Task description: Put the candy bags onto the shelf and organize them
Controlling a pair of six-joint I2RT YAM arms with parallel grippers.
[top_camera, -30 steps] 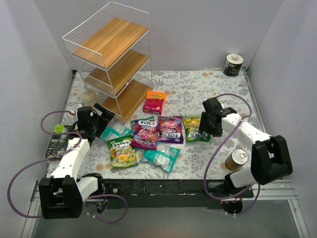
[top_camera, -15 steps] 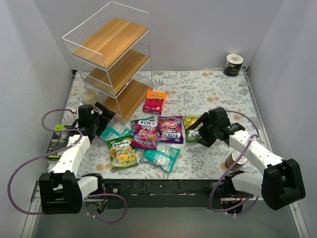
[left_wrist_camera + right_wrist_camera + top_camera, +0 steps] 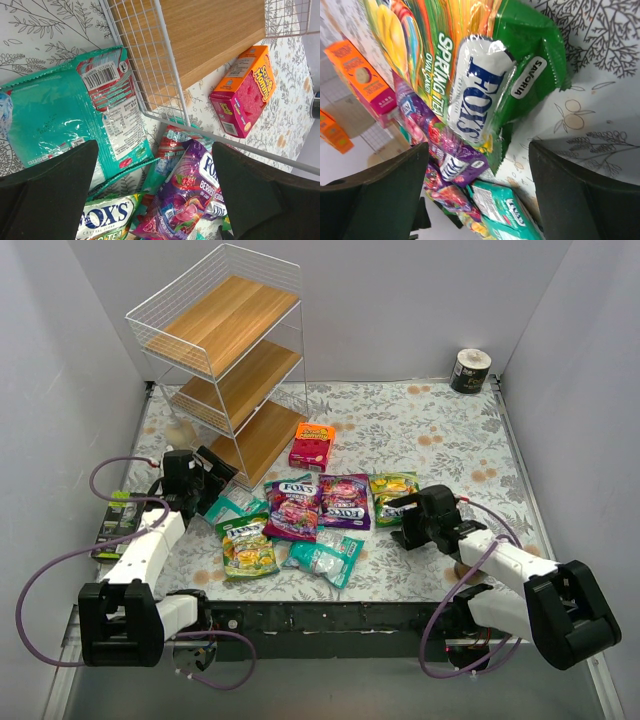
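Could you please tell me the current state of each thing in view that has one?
shelf: upright, all three tiers bare.
candy bags: all lying flat, none shelved.
teal bag: back side up, beside the shelf's wire base.
orange-pink box: lying flat.
left gripper: open, holding nothing.
right gripper: open over the green Spring Tea bag.

White wire shelf (image 3: 225, 350) at 11 o'clock on floral counter (image 3: 430, 430), candy bags (image 3: 295, 508) lying flat toward 6 o'clock, orange-pink box (image 3: 312, 445) at their 12, left gripper (image 3: 212, 485) at their 9, right gripper (image 3: 397, 522) at their 3 beside yellow-green bag (image 3: 392, 488), can (image 3: 470, 370) in 1 o'clock corner.
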